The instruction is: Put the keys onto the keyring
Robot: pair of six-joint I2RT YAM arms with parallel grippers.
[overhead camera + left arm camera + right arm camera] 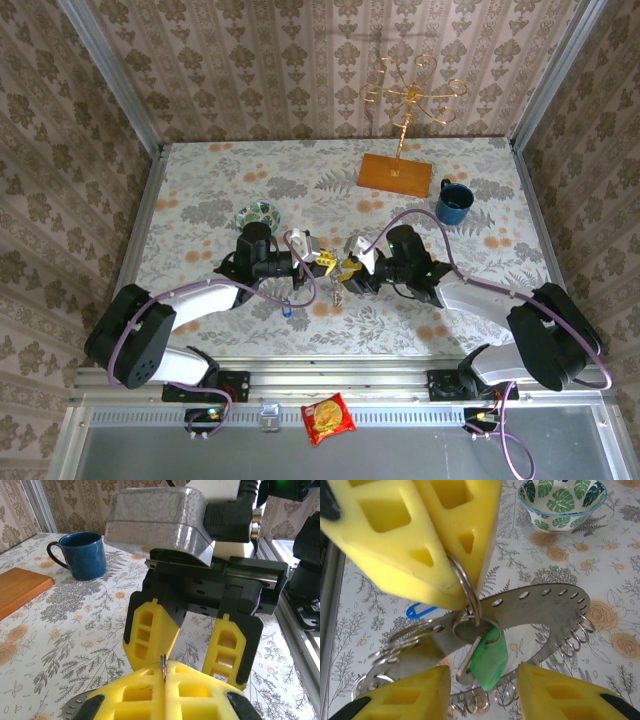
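Observation:
My left gripper (163, 667) is shut on a thin split ring of the keyring and holds it above the table. In the right wrist view its yellow fingers (395, 530) come in from the top. The keyring (545, 605), a flat grey metal ring with holes and several small wire loops, hangs below them. The green key (490, 655) dangles from a small ring at that same spot. My right gripper (480, 677) is open, its fingers on either side of the green key without touching it. The blue key (422, 611) lies on the tablecloth (287, 311). Both grippers (338, 265) meet at the table's near middle.
A leaf-patterned bowl (258, 215) sits just behind the left arm. A blue mug (455, 203) stands at the right, with a wooden board (395, 175) and a gold wire stand (410, 95) to its left. A snack packet (328, 418) lies below the table's front rail.

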